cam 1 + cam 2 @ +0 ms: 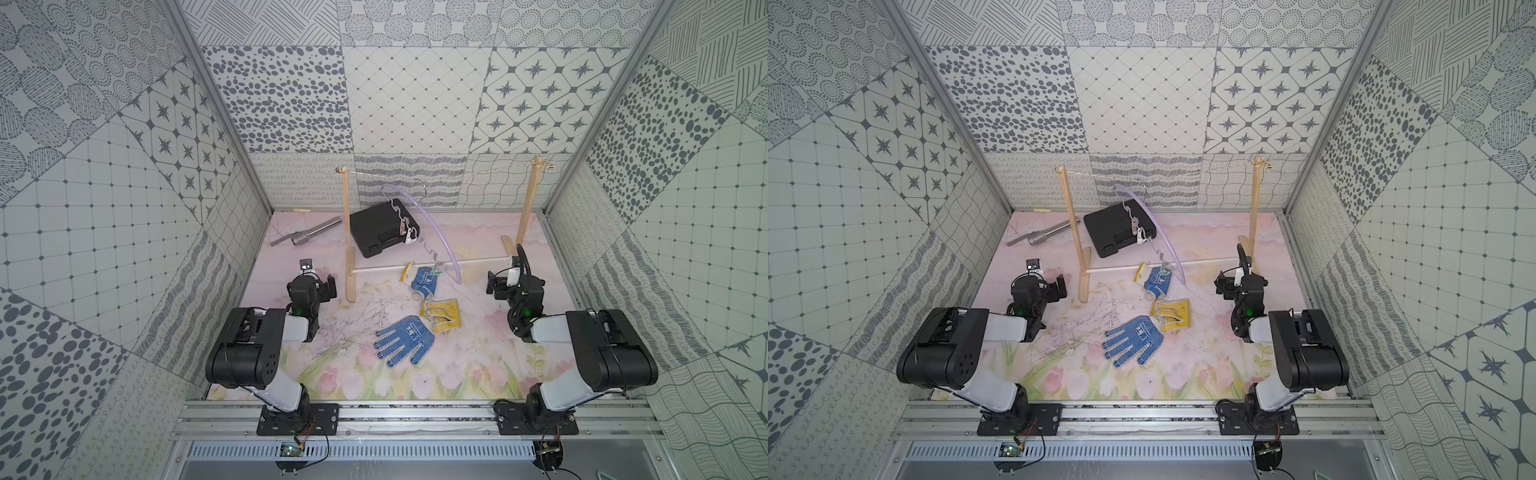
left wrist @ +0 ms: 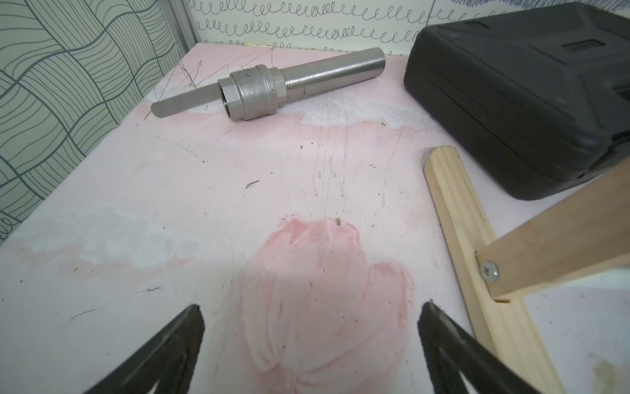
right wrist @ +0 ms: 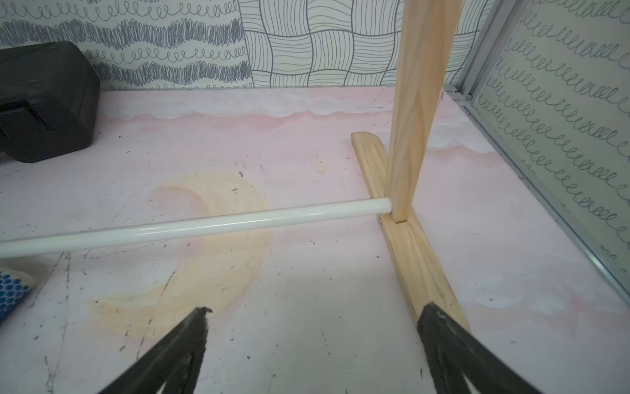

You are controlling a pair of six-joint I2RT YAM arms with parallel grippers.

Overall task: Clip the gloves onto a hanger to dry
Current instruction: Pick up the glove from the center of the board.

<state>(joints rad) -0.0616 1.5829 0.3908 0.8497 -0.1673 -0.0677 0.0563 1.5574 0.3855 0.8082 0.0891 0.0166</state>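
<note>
Nearest my base, a blue-dotted glove (image 1: 405,338) lies flat on the table (image 1: 478,365), fingers spread, between my two arms. Right against its far side the yellow-dotted glove (image 1: 442,316) lies crumpled. My left pincer (image 2: 312,307) is released, jaws spread wide over bare tabletop with nothing between them, just beside the left foot of the wooden frame (image 2: 456,218). My right pincer (image 3: 315,308) is released too and empty, near the frame's right foot. Farther on, a second blue-dotted glove (image 1: 424,281) sits bunched beside the frame's white rod (image 1: 382,268), at the low end of the hanger (image 1: 456,270). It looks caught at one of the pegs, though I cannot tell for sure. The hanger, a lilac arc, hangs steeply tilted by its hook from the string (image 1: 374,175) between the posts. Behind the frame lie a black case (image 1: 374,232) and, toward the left wall, a metal pipe fitting (image 1: 307,236).
</note>
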